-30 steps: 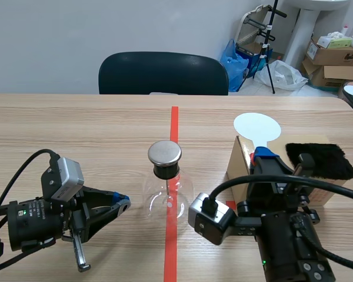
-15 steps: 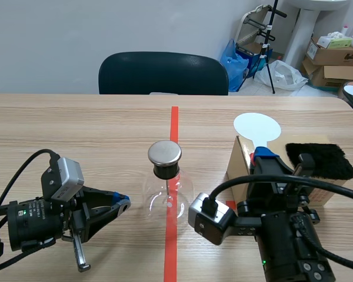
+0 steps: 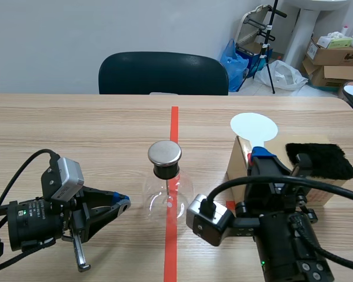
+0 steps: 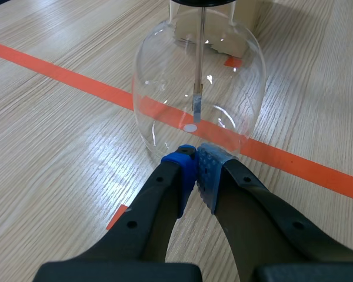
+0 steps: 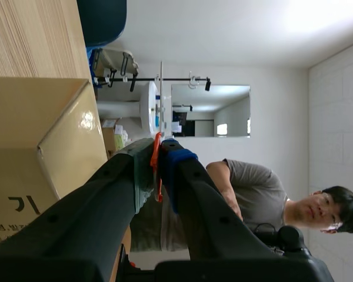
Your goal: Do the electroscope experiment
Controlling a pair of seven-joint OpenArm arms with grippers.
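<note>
Gripping disc paddle [image 3: 254, 126], right tool [image 3: 260, 155] rolled sideways; left tool [image 4: 195, 160] closed at flask [image 4: 165, 88]

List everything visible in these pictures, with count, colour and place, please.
electroscope flask: 1, clear glass with metal cap, on the red tape line
disc wand: 1, white disc on orange stem, in the right pincer
cardboard box: 1, brown, right of the flask
fur cloth: 1, black, on the box
table: 1, light wood
chair: 1, dark, behind the table
person: 1, grey shirt, right wrist view only
left pincer: 1, black, shut, tips near the flask's base
right pincer: 1, black, shut on the disc wand
</note>
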